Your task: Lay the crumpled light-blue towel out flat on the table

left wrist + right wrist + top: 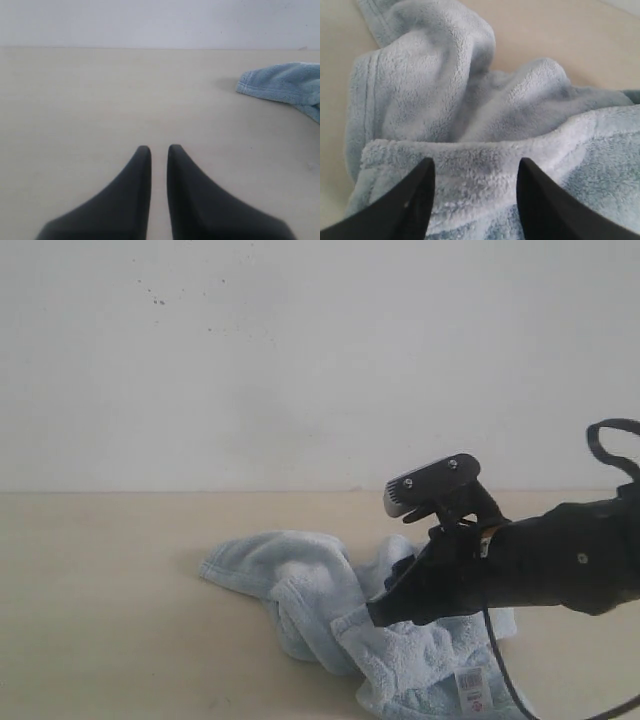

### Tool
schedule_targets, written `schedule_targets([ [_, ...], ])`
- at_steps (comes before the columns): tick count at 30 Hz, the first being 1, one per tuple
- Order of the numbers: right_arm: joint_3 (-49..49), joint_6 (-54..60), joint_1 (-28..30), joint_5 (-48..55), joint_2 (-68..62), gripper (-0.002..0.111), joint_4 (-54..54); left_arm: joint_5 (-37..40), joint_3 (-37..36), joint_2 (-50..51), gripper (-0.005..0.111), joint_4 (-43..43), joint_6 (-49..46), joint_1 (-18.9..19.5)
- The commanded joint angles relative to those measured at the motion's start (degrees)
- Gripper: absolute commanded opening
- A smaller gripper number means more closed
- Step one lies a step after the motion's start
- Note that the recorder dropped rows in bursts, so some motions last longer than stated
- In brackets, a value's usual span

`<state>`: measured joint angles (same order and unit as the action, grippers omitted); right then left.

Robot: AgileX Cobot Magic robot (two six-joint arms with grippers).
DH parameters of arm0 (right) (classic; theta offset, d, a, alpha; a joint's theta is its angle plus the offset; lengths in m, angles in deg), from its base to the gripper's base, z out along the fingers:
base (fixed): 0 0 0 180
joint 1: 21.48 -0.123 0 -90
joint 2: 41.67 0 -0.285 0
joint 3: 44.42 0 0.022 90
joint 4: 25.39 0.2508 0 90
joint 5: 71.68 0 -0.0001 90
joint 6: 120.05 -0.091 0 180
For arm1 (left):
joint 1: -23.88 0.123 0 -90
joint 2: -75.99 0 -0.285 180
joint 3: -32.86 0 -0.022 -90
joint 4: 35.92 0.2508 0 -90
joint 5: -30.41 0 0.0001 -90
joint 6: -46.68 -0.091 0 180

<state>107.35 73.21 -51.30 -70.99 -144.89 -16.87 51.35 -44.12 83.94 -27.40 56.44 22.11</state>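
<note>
While the crumpled towel (320,605) lies bunched on the tabletop (100,620) at the exterior view's lower centre-right, the right hand (476,166) is half open astride a fold, gripping nothing, and the left hand (159,149) is almost closed, empty.

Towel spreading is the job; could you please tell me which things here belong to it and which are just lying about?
Job: towel, table, right gripper, left gripper.
Just there: wall, cable.

Plain white wall (300,360) behind, matte, few dark specks (158,302) at upper left
</note>
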Motion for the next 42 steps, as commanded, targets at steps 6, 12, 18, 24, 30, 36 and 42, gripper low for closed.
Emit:
schedule_targets([
  [6,5.74,3.31,-7.10,5.58,-4.98,0.049,-0.14,-0.43,-0.24,-0.16,0.013,-0.42,-0.30,-0.21],
  [12,5.74,3.84,-8.69,10.71,-5.90,0.049,-0.33,-0.43,-0.24,-0.16,0.013,-0.42,-0.30,-0.21],
  [18,5.74,4.00,-8.69,10.82,-7.16,0.049,-1.37,-0.43,-0.24,-0.16,0.013,-0.42,-0.30,-0.21],
  [24,5.74,4.00,-8.69,14.47,-11.19,0.049,-1.61,-0.43,-0.24,-0.16,0.013,-0.42,-0.30,-0.21],
  [30,5.74,4.00,-8.69,12.82,-12.88,0.008,-1.61,-0.43,-0.24,-0.16,0.013,-0.42,-0.30,-0.21],
  [36,5.74,2.68,-8.45,12.85,-8.83,0.000,-1.61,-0.43,-0.24,-0.16,0.013,-0.42,-0.30,-0.21],
  [42,5.63,1.86,-8.45,19.28,0.37,0.000,-3.59,-0.43,-0.24,-0.16,0.013,-0.42,-0.30,-0.21],
])
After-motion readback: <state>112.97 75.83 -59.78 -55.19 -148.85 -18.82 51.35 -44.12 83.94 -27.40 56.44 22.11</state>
